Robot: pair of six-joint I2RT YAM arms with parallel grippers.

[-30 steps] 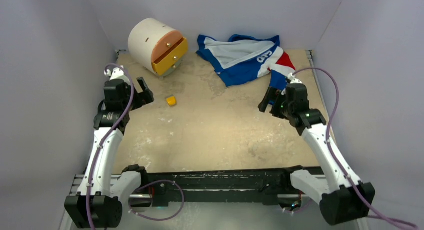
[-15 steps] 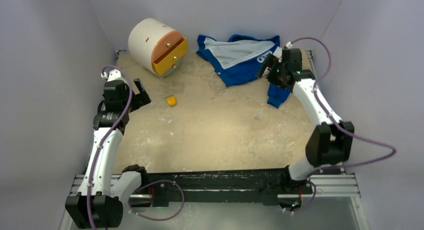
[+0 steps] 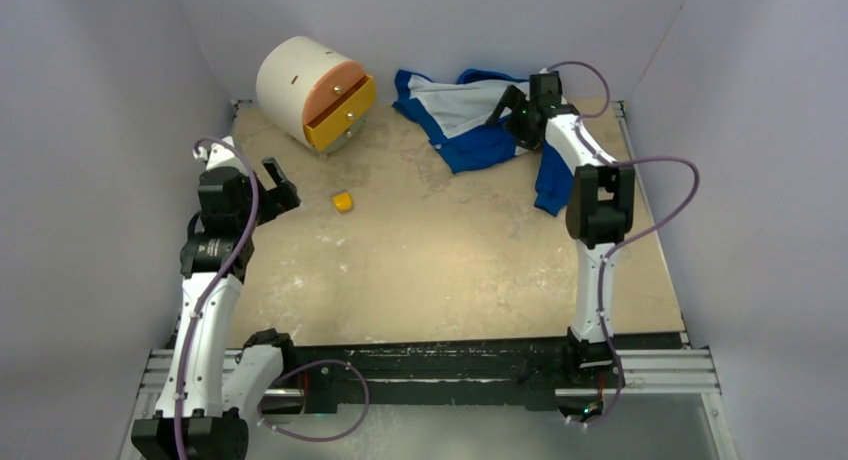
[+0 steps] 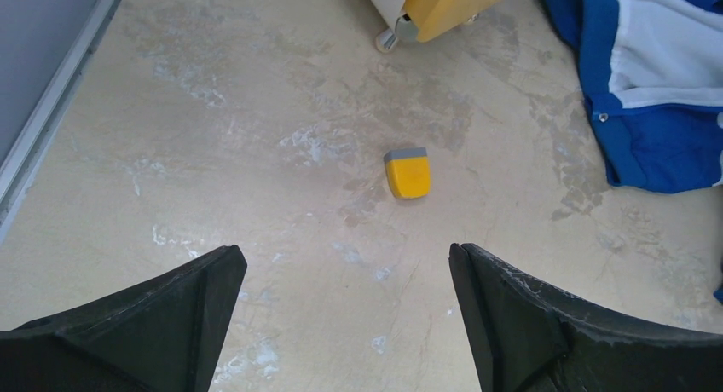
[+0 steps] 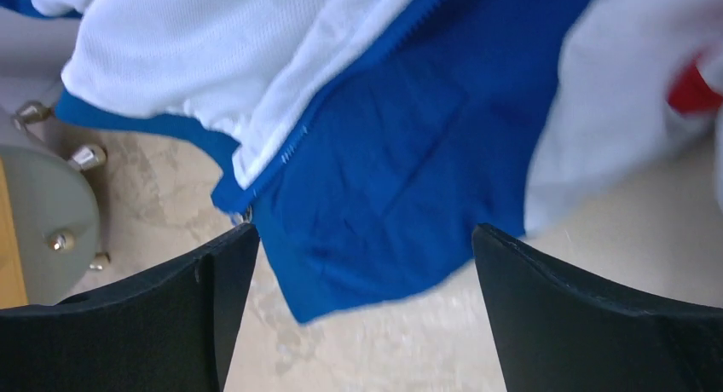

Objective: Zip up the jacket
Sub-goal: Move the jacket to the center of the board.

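Observation:
The jacket (image 3: 465, 120) lies crumpled at the back of the table, royal blue with white and red panels. It is open, and its zipper edge (image 5: 288, 150) runs beside the white lining. My right gripper (image 3: 503, 110) hovers over the jacket's right part, reaching in from the right. In the right wrist view the right gripper (image 5: 365, 239) is open above the blue hem (image 5: 401, 170), with nothing between its fingers. My left gripper (image 3: 280, 185) stands open at the left side of the table. It (image 4: 348, 264) is empty, and the jacket (image 4: 656, 77) lies far off to its upper right.
A small yellow block (image 3: 343, 201) lies on the table ahead of the left gripper, also seen as the block (image 4: 407, 172). A white round drawer unit (image 3: 310, 85) with a yellow drawer front stands at the back left, close to the jacket's left edge. Grey walls enclose the table.
The right arm has swung from the right middle of the table to the back and now reaches over the jacket. The left arm has drawn slightly left. Both grippers stayed open.

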